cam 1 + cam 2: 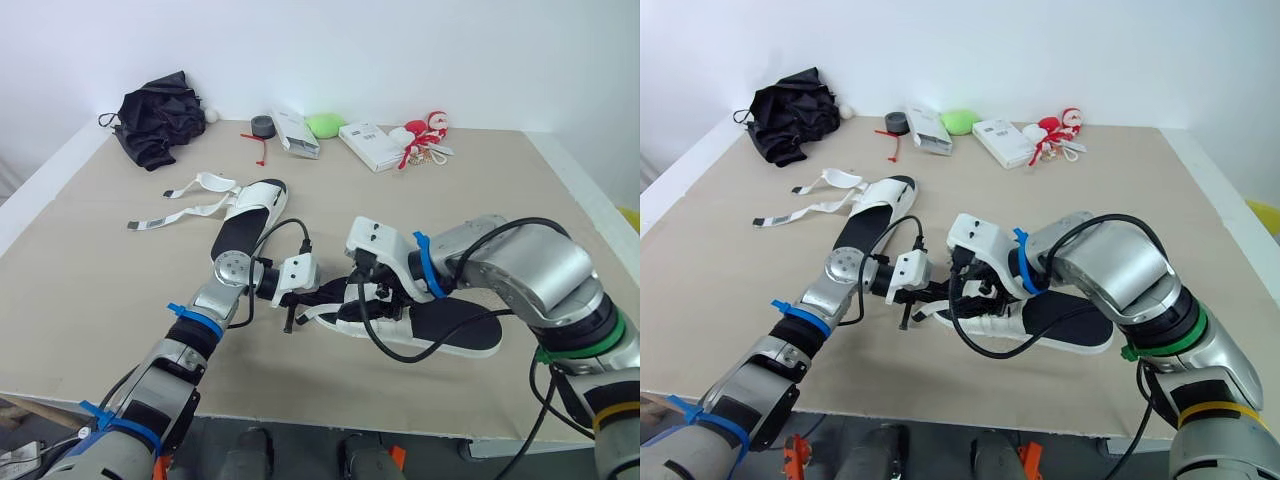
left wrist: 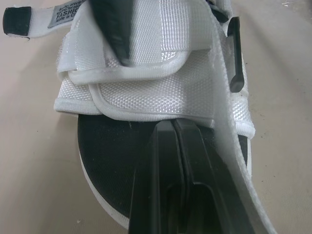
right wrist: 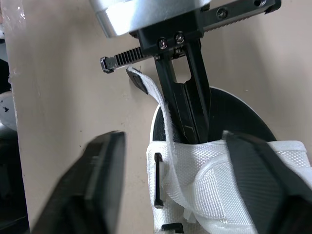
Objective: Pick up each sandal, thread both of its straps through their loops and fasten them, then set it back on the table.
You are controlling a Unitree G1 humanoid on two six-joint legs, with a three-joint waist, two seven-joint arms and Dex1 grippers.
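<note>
Two sandals (image 1: pixel 440 328) (image 1: pixel 248 215), two boxes (image 1: pixel 296 133) (image 1: pixel 368 146), one tape roll (image 1: pixel 263 126), one cloth (image 1: pixel 155 122)

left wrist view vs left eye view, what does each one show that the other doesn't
Left wrist view: the weave of the near sandal's straps, a printed label at one strap end, and a black loop.
Left eye view: the second sandal with its straps lying loose, a black cloth and small clutter along the table's far edge.
Both: the left gripper, shut, and the right gripper, both at the near sandal, with one finger of the right over a strap.
</note>
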